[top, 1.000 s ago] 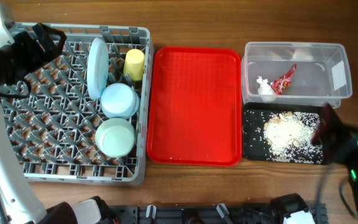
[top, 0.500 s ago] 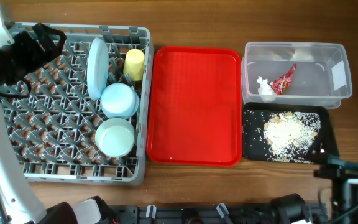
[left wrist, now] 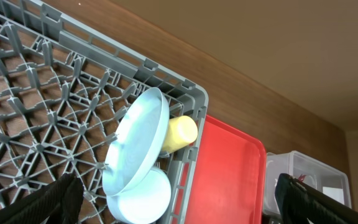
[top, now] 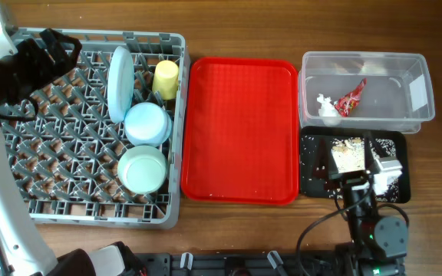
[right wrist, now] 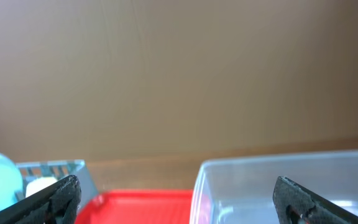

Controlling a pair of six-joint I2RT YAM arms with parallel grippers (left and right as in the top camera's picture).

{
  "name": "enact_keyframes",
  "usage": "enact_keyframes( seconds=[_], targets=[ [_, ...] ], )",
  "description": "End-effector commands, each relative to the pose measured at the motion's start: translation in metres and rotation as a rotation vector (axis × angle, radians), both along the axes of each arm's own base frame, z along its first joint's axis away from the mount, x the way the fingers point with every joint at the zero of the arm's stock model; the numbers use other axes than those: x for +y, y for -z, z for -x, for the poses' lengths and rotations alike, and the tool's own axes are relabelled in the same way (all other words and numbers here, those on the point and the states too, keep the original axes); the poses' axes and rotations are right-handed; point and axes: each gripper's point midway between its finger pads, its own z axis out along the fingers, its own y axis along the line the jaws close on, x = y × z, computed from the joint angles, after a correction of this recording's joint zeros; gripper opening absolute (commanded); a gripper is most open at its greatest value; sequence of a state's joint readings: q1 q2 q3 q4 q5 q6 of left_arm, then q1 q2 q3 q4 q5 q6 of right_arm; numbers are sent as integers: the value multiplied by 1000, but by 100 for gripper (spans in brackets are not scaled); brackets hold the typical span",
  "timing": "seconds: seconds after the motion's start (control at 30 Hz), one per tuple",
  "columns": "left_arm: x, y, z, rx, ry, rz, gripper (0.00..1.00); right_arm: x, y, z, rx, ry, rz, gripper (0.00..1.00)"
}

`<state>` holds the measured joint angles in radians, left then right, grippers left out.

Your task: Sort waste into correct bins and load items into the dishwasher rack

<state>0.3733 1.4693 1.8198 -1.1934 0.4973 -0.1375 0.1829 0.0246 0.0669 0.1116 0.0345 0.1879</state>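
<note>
so both grippers are spread wide with nothing in them. left gripper hangs over the left end of the dishwasher rack, right gripper sits above the black tray with the rice scraps. plate, yellow cup, blue bowl and green bowl are in the rack. red wrapper and tissue lie in the clear tub.

Flat on the wooden table, mid-scene, a red tray: rectangular, rounded corners, raised rim, finely textured floor, long sides running near to far. Table grain running left to right. From the left wrist view, one rounded corner of the red tray against the wooden table. From the right wrist view, only a thin red strip low down; blurred brown above, perhaps table or wall.
</note>
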Motion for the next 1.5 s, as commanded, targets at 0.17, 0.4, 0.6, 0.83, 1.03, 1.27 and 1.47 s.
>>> enact_keyframes(
  seconds=[0.17,0.4,0.6,0.83,1.03,1.27,1.47],
  targets=[
    [1,1,-1,3,-7,7,100,6,51,-5,143,-33,31,100],
    [1,1,-1,3,-7,7,100,6,51,-5,143,-33,31,100],
    [1,1,-1,3,-7,7,100,6,52,-5,144,-33,31,100],
    [2,1,-1,4,-10,5,100,6,52,-5,144,-33,31,100],
    [2,1,-1,4,-11,5,100,6,52,-5,144,-33,31,99],
    [-1,3,-2,10,-2,8,100,6,52,-5,144,-33,31,100],
    [-28,-25,15,-78,64,-45,100,6,52,-5,144,-33,31,100]
  ],
)
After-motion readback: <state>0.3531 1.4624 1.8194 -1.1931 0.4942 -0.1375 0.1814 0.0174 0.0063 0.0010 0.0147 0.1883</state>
